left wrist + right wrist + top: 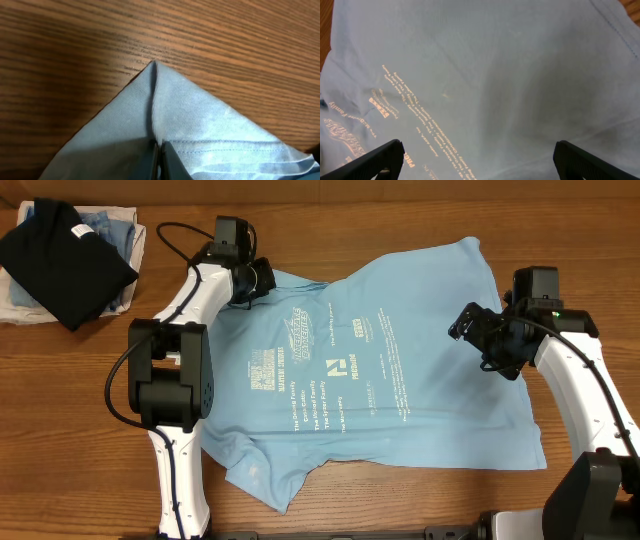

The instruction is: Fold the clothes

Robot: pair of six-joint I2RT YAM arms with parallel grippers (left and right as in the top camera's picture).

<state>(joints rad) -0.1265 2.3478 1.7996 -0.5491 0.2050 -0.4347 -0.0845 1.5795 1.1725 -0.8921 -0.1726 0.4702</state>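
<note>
The clothes, a light sky-blue t-shirt (pixel 400 350) with white lettering, lies spread flat over the middle of the table. My left gripper (pixel 260 278) sits at the shirt's far left corner. In the left wrist view its jaws (pixel 159 162) are pressed together with a ridge of the blue fabric (pixel 210 125) pinched between them, and the cloth runs up to a point on the wood. My right gripper (pixel 472 330) hovers over the shirt's right half. Its fingers (pixel 385 159) stand wide apart with nothing between them, and only printed shirt fabric (pixel 485 75) shows below.
A stack of folded garments sits at the far left corner: a black shirt (pixel 62 258) on top of denim-blue and white pieces (pixel 112 225). A black cable (pixel 175 235) loops beside the left arm. Bare wooden table (pixel 560 230) surrounds the shirt.
</note>
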